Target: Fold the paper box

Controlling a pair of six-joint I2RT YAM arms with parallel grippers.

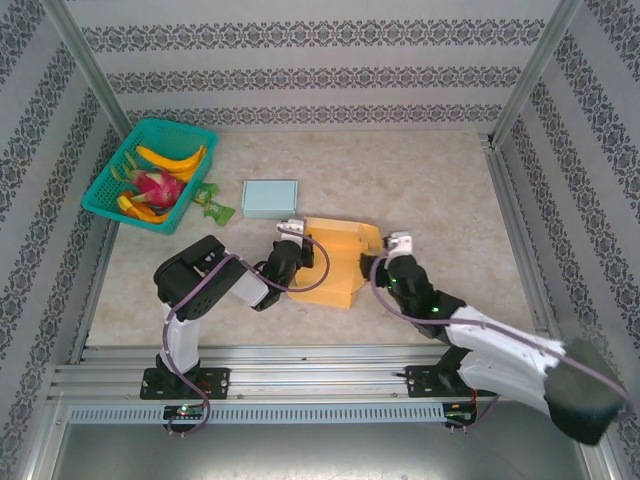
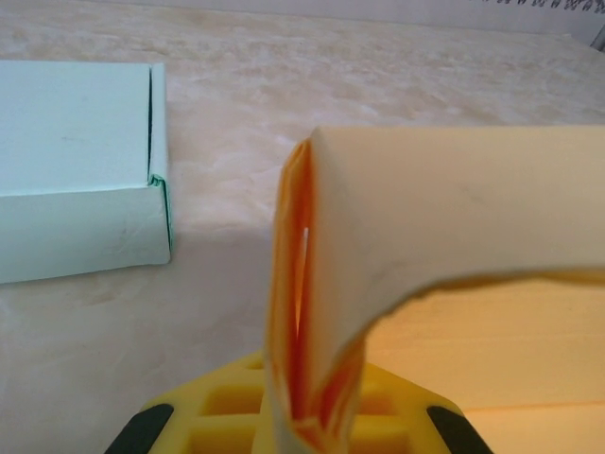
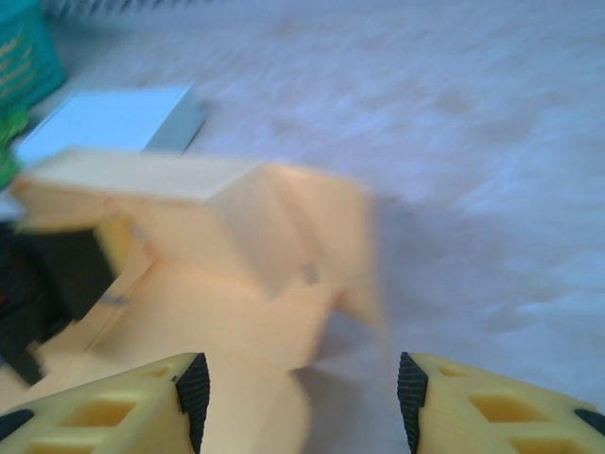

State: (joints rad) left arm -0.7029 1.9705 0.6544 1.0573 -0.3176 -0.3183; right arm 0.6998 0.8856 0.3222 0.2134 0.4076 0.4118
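- Holding bananas (image 1: 172, 158) and a dragon fruit (image 1: 160, 187), a teal basket (image 1: 178, 126) is seen.
- Orange paper box (image 1: 345, 250) flap is clamped by left gripper (image 2: 301, 421).
- Right gripper (image 3: 298, 397) jaws are parted.

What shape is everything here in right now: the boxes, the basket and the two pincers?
orange paper box: partly folded, one flap pinched upright.
left pincer: shut on that flap.
right pincer: open, holding nothing.
pale blue box: folded up and closed.
green basket: holding bananas and a dragon fruit.
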